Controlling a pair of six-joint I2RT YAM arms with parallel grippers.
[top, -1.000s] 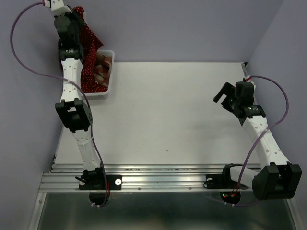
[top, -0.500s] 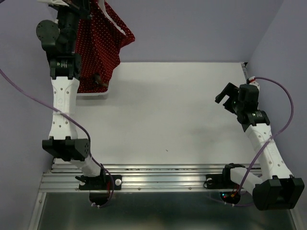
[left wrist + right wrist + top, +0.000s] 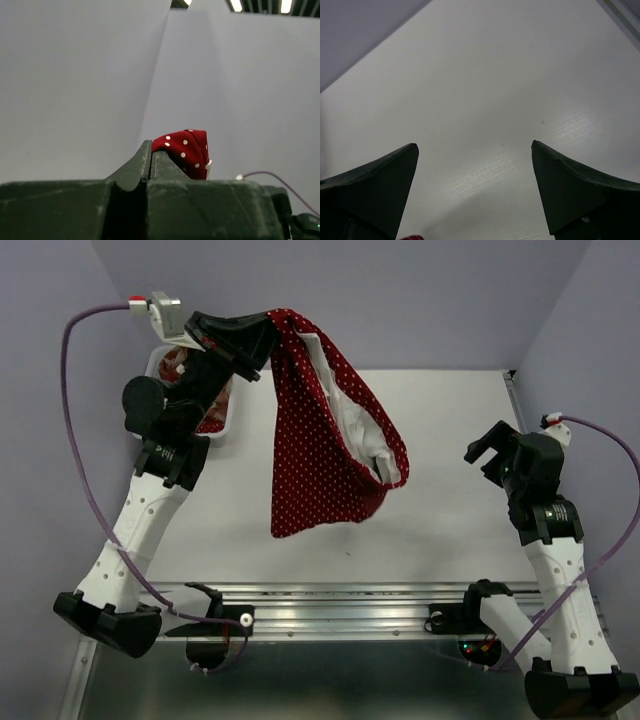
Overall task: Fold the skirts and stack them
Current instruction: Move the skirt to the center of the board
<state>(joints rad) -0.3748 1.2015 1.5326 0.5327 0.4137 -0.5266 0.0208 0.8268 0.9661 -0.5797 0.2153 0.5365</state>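
Observation:
My left gripper (image 3: pixel 262 332) is shut on the waist of a dark red polka-dot skirt (image 3: pixel 320 455), which hangs high above the table's middle with its white lining showing. In the left wrist view the shut jaws pinch a fold of that skirt (image 3: pixel 185 147). More red and plaid cloth (image 3: pixel 212 410) lies in the white basket (image 3: pixel 226 432) at the back left, mostly hidden by my left arm. My right gripper (image 3: pixel 492 447) is open and empty above the table's right side; it also shows in the right wrist view (image 3: pixel 475 150).
The white table (image 3: pixel 440 520) runs to a metal rail (image 3: pixel 330 605) at the near edge. Purple walls close the back and both sides. A small dark speck (image 3: pixel 348 554) lies on the table near the front.
My left arm has lifted the polka-dot skirt out of the basket and swung it right, over the table's middle. My right arm has shifted slightly right and up.

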